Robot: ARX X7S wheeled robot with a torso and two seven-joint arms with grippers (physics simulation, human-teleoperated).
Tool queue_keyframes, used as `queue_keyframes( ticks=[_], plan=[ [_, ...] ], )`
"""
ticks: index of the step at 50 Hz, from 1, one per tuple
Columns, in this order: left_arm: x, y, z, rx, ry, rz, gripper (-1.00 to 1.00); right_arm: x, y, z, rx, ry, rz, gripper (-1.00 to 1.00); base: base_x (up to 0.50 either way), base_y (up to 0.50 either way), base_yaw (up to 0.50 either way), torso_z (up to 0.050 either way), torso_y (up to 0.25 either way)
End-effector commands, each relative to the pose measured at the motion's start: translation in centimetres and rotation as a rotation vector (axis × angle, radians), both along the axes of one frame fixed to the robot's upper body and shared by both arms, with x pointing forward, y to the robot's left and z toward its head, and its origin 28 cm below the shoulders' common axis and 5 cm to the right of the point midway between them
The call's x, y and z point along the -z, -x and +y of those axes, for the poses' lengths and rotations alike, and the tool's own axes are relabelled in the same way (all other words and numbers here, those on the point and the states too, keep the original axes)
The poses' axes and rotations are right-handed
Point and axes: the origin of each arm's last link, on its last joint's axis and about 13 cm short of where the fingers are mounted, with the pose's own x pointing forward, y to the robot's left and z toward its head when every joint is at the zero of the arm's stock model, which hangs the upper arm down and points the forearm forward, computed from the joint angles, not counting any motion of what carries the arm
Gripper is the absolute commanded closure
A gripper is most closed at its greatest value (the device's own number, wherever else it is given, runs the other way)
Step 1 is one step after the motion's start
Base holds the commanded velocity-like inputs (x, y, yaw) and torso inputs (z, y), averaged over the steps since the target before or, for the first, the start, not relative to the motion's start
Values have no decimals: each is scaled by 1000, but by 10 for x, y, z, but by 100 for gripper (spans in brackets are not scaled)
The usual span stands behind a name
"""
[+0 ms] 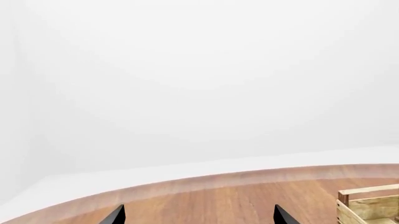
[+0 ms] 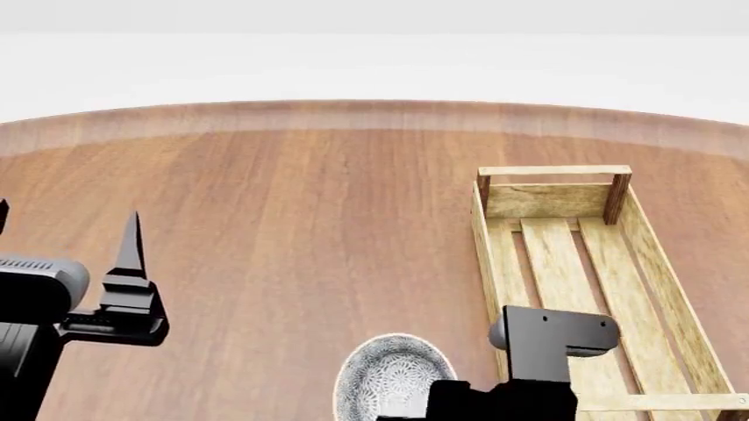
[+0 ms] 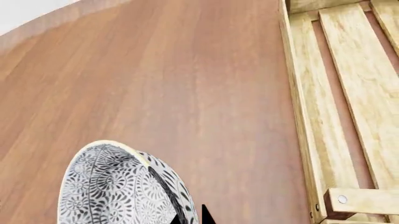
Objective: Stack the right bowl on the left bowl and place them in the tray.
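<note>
Black housing of the right arm [image 2: 527, 377] fills the near edge of the head view, partly covering a patterned grey-and-white bowl [image 2: 392, 375] that is held tilted above the wooden table [image 2: 293, 228]. In the right wrist view the bowl [image 3: 118, 186] is seen close up, tilted, with one black fingertip of the right gripper [image 3: 203, 215] showing at its rim. The rim is pinched, though the rest of the jaws is cut off by the frame edge. Only one bowl is visible.

The tray [image 2: 556, 180], a pale wooden crate with a slatted bottom, lies on the table to the right of the bowl, just beside it but apart. Its slats are bare in the part seen. The near left wall and one corner post are recorded in the right wrist view [image 3: 305, 140].

The left gripper [image 1: 198, 215] is held spread wide, its two black fingertips well apart, with nothing between them. It hangs over bare table at the left, well apart from the bowl. One corner of the tray [image 1: 367, 205] appears in the left wrist view.
</note>
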Motion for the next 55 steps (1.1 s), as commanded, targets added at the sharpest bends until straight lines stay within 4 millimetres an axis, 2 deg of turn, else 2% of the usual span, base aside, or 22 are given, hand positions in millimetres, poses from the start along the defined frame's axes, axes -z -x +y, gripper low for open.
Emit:
queue_keyframes(
  ticks=[1, 13, 21, 32, 40, 55],
  plan=[
    [-1, 0, -1, 2, 0, -2, -100, -17, -28, 1, 13, -15, -63, 100, 0, 0, 0, 0, 0],
    [-3, 0, -3, 9, 1, -6, -100, -18, -62, 19, -32, -49, -46, 100, 0, 0, 0, 0, 1],
    [-4, 0, -5, 13, -2, -6, -100, -24, -82, 48, -118, -100, -37, 100, 0, 0, 0, 0, 0],
    [-6, 0, -6, 17, -5, -12, -100, -34, -91, 91, -231, -140, -22, 100, 0, 0, 0, 0, 1],
    [-8, 2, -6, 17, -5, -18, -100, -39, -86, 119, -313, -133, -2, 100, 0, 0, 0, 0, 0],
    [-14, 4, -5, 13, -12, -32, -100, -22, -58, 169, -538, -122, 52, 100, 0, 0, 0, 0, 0]
  ],
)
